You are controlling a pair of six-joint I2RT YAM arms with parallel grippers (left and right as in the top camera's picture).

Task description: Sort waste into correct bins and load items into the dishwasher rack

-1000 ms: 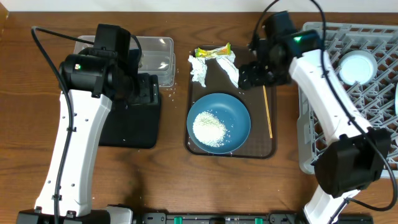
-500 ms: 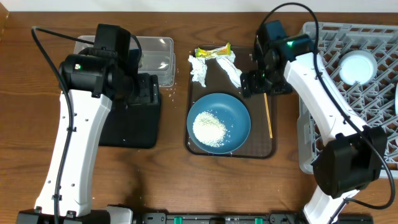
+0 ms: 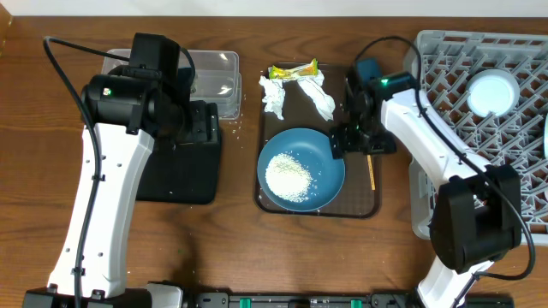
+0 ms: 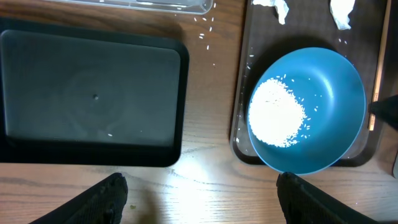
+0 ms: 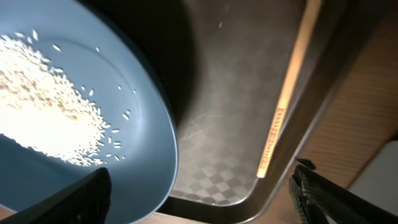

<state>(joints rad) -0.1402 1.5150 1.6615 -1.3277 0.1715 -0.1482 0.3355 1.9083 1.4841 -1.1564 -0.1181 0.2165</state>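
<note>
Both claws gape wide, holding nothing. The right gripper hangs at the right rim of the dark blue dish, perhaps touching it. Rice lies heaped in the dish on the brown tray, with the wooden stick alongside. The left gripper hovers between the black tray and the dish.

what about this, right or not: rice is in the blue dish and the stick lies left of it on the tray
No. The stick lies right of the dish, not left; the overhead view shows it. The rice is in the dish, on the tray.
</note>
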